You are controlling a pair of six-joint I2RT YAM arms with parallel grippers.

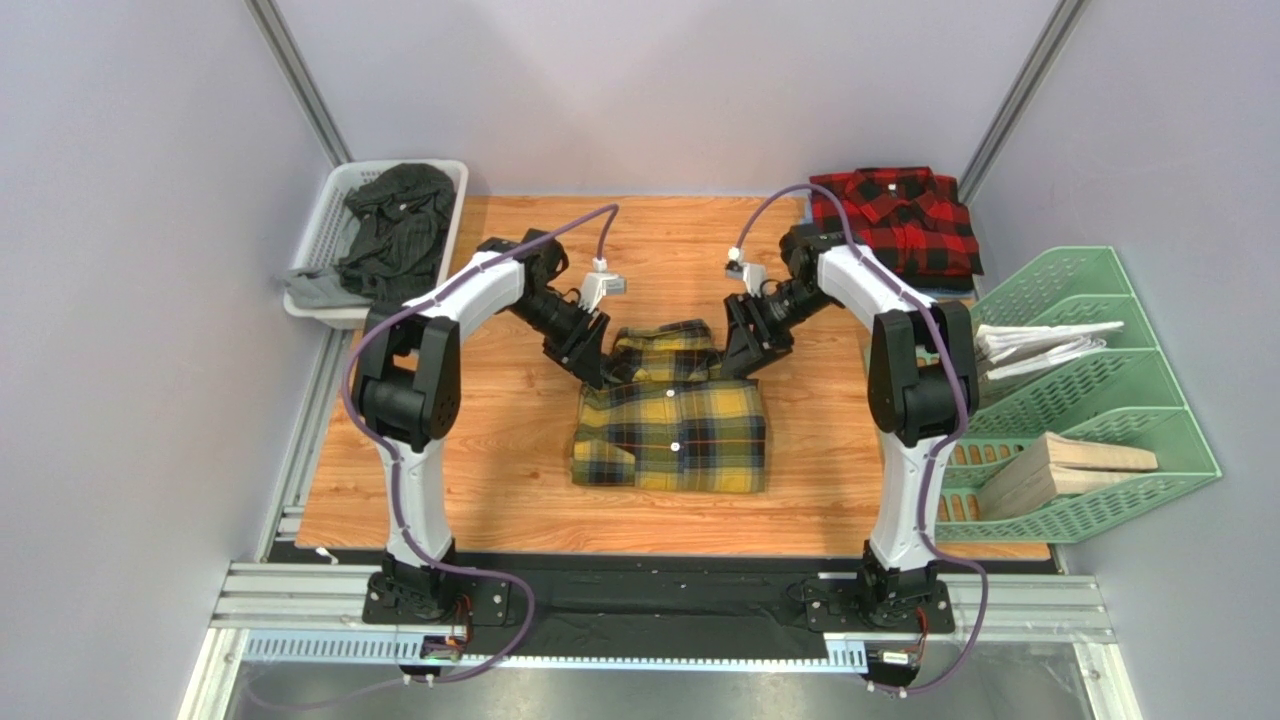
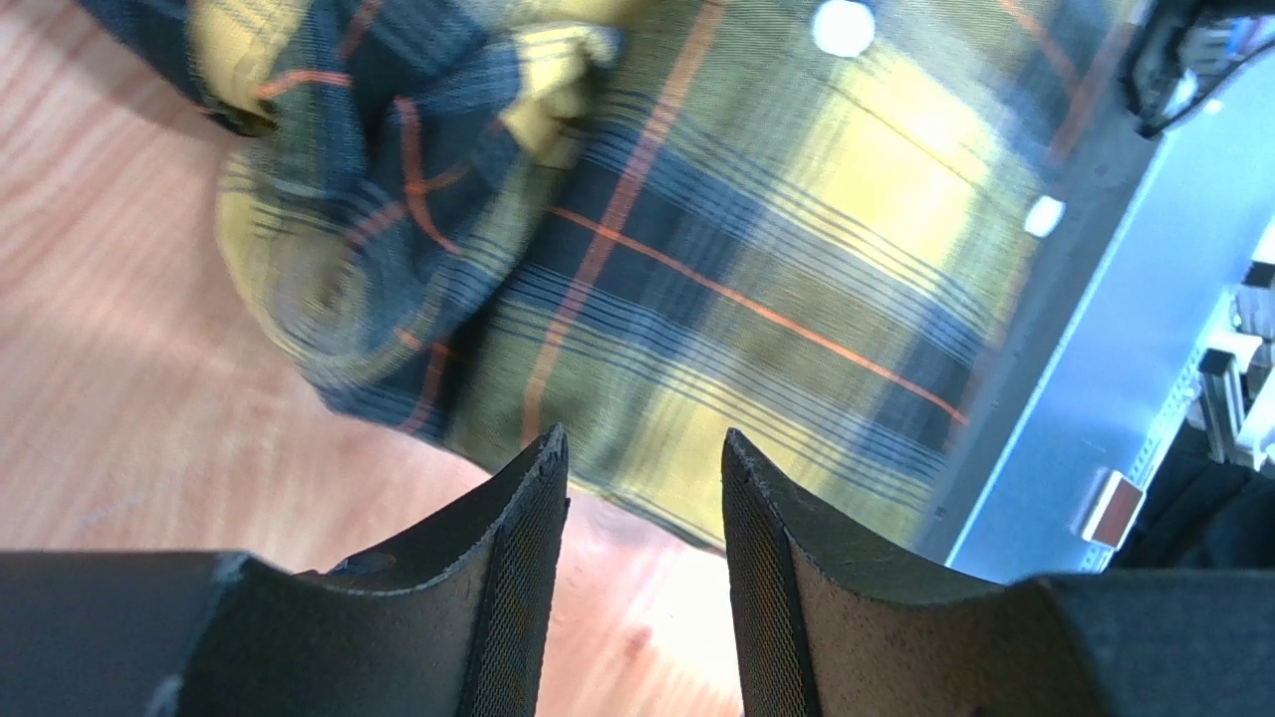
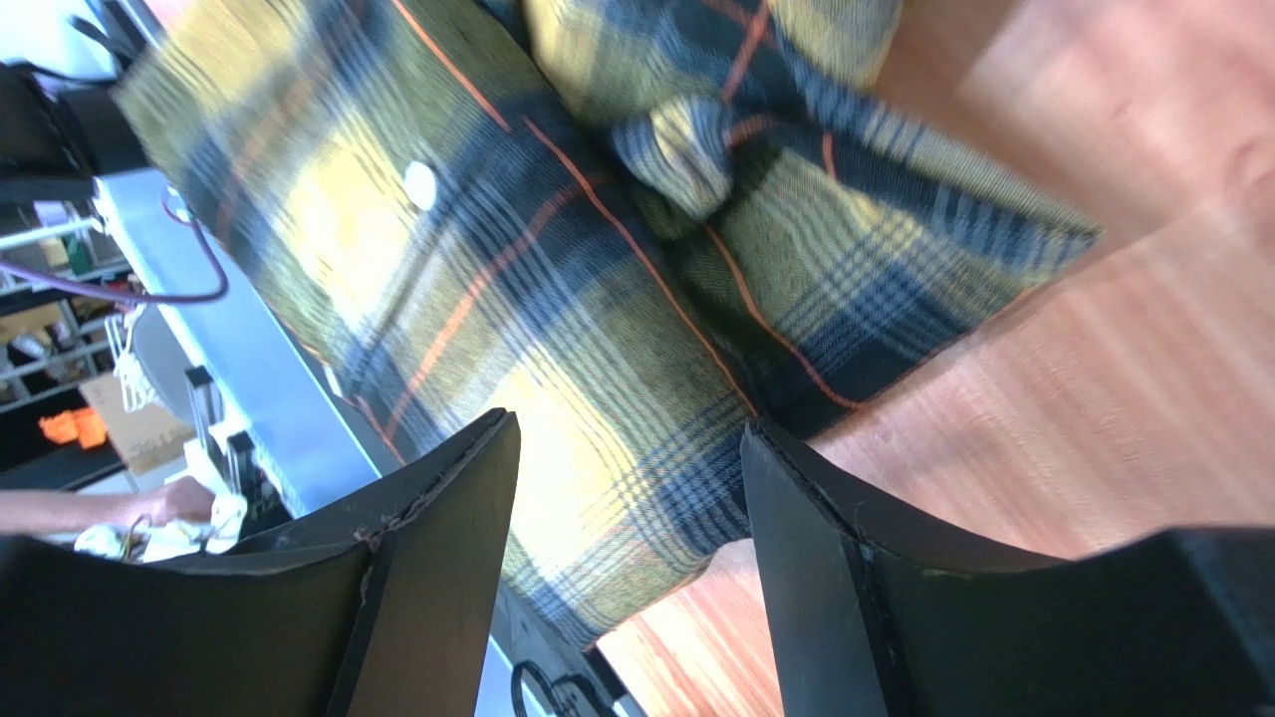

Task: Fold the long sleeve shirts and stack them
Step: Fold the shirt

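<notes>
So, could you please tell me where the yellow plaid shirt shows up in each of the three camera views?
Top external: the yellow plaid shirt lies in the middle of the picture.
Left wrist: the shirt fills the upper middle and right, somewhat blurred.
Right wrist: the shirt runs across the upper left and centre.
Shared landmark: a white button on its front shows in every view.
</notes>
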